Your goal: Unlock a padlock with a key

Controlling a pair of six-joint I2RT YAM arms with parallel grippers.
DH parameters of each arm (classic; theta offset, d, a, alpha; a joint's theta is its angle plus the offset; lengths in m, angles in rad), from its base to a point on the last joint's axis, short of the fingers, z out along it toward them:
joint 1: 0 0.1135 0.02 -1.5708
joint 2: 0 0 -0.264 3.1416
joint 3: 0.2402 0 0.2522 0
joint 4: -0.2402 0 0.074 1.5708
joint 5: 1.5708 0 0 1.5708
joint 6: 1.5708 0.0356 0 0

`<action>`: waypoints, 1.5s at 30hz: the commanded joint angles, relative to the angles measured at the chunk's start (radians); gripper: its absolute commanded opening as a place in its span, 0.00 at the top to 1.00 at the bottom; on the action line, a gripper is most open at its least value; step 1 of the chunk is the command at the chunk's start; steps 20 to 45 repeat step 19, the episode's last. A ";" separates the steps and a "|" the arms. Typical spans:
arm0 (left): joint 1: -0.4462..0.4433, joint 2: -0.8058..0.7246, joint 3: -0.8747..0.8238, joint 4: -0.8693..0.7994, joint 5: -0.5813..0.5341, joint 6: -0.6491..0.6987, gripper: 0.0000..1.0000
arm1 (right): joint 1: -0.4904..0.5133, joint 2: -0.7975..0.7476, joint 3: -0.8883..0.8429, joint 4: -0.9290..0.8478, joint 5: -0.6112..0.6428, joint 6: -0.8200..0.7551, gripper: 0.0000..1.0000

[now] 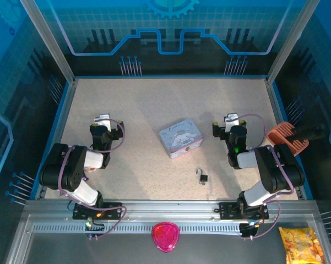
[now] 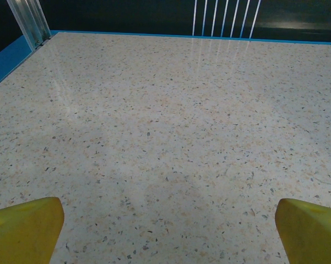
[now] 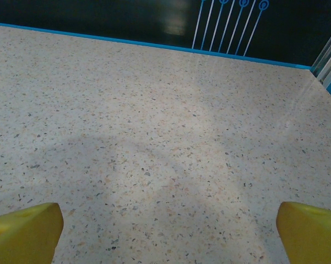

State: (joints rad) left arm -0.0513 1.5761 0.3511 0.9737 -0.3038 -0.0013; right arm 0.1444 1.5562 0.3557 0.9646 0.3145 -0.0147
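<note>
Toward the near edge of the desk (image 1: 137, 104), the padlock (image 1: 202, 176) lies on its own, close to the tin (image 1: 180, 138) but apart from it, on the tin's near right side and within the right arm's half. The key I cannot pick out anywhere. It is too small for the top view, so I cannot say whether it sits in the lock or lies loose. Both claws are empty and spread wide. The left claw (image 1: 102, 118) hangs over bare desk on the left and the right claw (image 1: 232, 119) over bare desk to the right of the tin. In each wrist view the yellow fingertips (image 2: 27, 225) sit at opposite corners with nothing but speckled surface between them. My worry is the size mismatch. The lock is a tiny dark square body with a thin silver shackle (image 1: 200, 171), hard metal on a smooth, slightly glossy, terrazzo-like top. I judge that a blunt pad landing off-centre would skate it away or spin it rather than trap it. It appears to lie flat, which leaves little height to pinch. It is also close to the right arm's base, so that arm would have to fold back on itself. A careless sweep could clip the tin, a pale printed box with rounded corners that looks light enough to slide. Until I find the key, any grasp is a guess.
</note>
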 commanded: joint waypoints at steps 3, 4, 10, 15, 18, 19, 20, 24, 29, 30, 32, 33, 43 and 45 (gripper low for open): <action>0.004 -0.016 0.011 0.005 0.020 -0.017 0.01 | -0.016 -0.004 0.011 0.011 0.024 0.020 0.00; 0.004 -0.016 0.011 0.005 0.020 -0.017 0.01 | -0.017 -0.003 0.011 0.013 0.024 0.020 0.00; 0.004 -0.017 0.011 0.005 0.018 -0.017 0.01 | -0.016 -0.004 0.012 0.010 0.024 0.020 0.00; 0.004 -0.016 0.011 0.005 0.019 -0.017 0.01 | -0.040 -0.007 0.018 -0.010 -0.012 0.037 0.00; 0.004 -0.016 0.011 0.006 0.019 -0.017 0.01 | -0.040 -0.007 0.016 -0.006 -0.011 0.035 0.00; 0.004 -0.016 0.011 0.005 0.020 -0.017 0.01 | -0.040 -0.007 0.015 -0.005 -0.011 0.036 0.00; 0.004 -0.016 0.011 0.005 0.020 -0.017 0.01 | -0.040 -0.007 0.015 -0.005 -0.011 0.036 0.00; 0.004 -0.016 0.011 0.005 0.020 -0.017 0.01 | -0.040 -0.007 0.015 -0.005 -0.011 0.036 0.00; 0.004 -0.016 0.011 0.005 0.020 -0.017 0.01 | -0.040 -0.007 0.015 -0.005 -0.011 0.036 0.00; 0.004 -0.016 0.011 0.005 0.020 -0.017 0.01 | -0.040 -0.007 0.015 -0.005 -0.011 0.036 0.00; 0.004 -0.016 0.011 0.005 0.020 -0.017 0.01 | -0.040 -0.007 0.015 -0.005 -0.011 0.036 0.00; 0.004 -0.016 0.011 0.005 0.020 -0.017 0.01 | -0.040 -0.007 0.015 -0.005 -0.011 0.036 0.00; 0.004 -0.016 0.011 0.005 0.020 -0.017 0.01 | -0.040 -0.007 0.015 -0.005 -0.011 0.036 0.00; 0.004 -0.016 0.011 0.005 0.020 -0.017 0.01 | -0.040 -0.007 0.015 -0.005 -0.011 0.036 0.00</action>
